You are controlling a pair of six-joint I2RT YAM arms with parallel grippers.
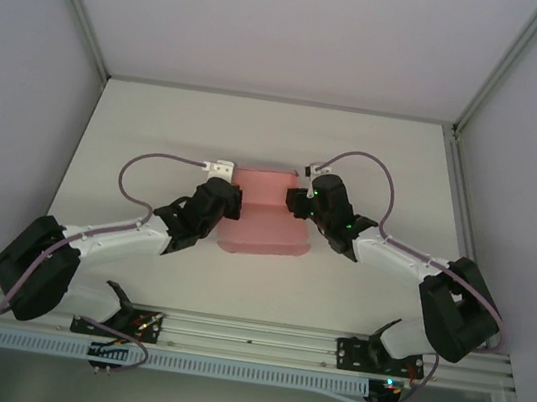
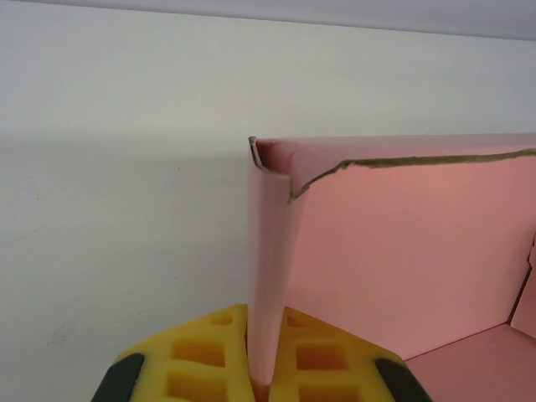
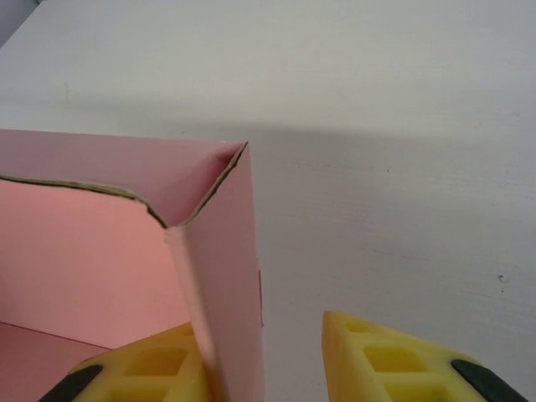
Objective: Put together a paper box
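I have the paper box [image 1: 263, 223] sitting mid-table [image 1: 159, 124] between the two arms, half formed. Its base lies flat, and the back wall [image 2: 419, 243] and both side walls are standing. The left gripper [image 2: 261, 381] is pinched tight on the left side wall [image 2: 270, 251], holding that panel upright where it meets the back wall at the corner. On the other side, the right gripper [image 3: 260, 335] straddles the right side wall [image 3: 222, 276] with its jaws apart. The outer finger [image 3: 385, 356] is plainly clear of the card. The inner finger [image 3: 146, 368] sits right against it, though from this angle I can't say whether it is actually pressing. I judge that I'm in the wall-raising step, with the sides up but nothing locked; the near flap looks flat in the overhead view. Next I'd need to secure the right wall as the left is held, squeezing gently because the card is thin and creases easily. Then, keeping both corners square, I'd fold the remaining panel over to lock them.
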